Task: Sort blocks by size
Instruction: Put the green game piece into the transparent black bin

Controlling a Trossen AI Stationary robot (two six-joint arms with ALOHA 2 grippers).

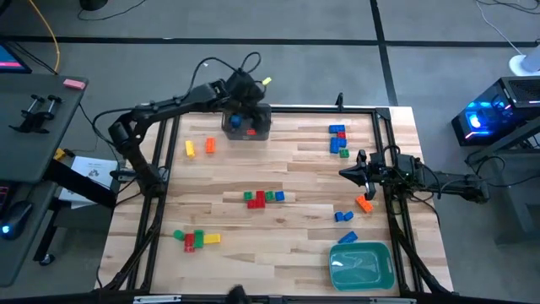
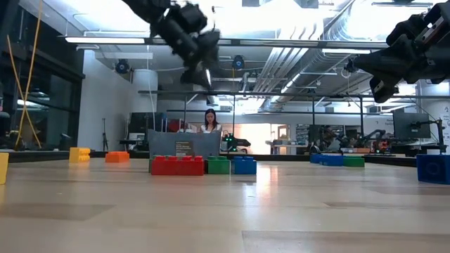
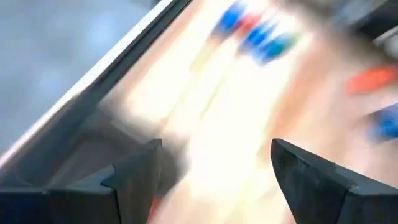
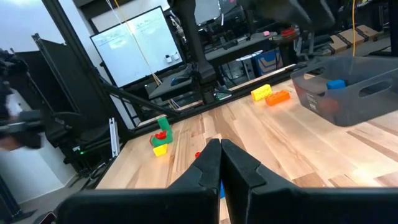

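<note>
In the high view the left hand (image 1: 247, 95) hangs over the dark grey bin (image 1: 246, 124) in the upper middle of the frame. Its fingers (image 3: 134, 180) stand wide apart in the left wrist view, with nothing between them. A blue block (image 1: 235, 119) and a red block (image 1: 251, 131) lie inside the bin, directly under this hand.

The right hand (image 1: 348, 172) is at the right of the frame, above the bench (image 1: 295, 177). In the right wrist view its fingers (image 4: 208, 163) are closed together and hold nothing. The nearest blocks to it are an orange block (image 1: 364, 203) and two blue blocks (image 1: 342, 216) just below it in the frame. A column of blue, red and green blocks (image 1: 338, 139) lies above it, near the upper right corner of the bench.

A row of red, green and blue blocks (image 1: 263, 198) lies in the middle of the frame, well apart from both hands. A yellow block (image 1: 190, 149) and an orange one (image 1: 210, 145) lie left of the bin. A group of green, red and yellow blocks (image 1: 196, 239) lies at the lower left. The teal tray (image 1: 361, 265) stands in the lower right corner, and I see no block in it.

In the low view a person (image 2: 209, 121) sits far behind the bench.
</note>
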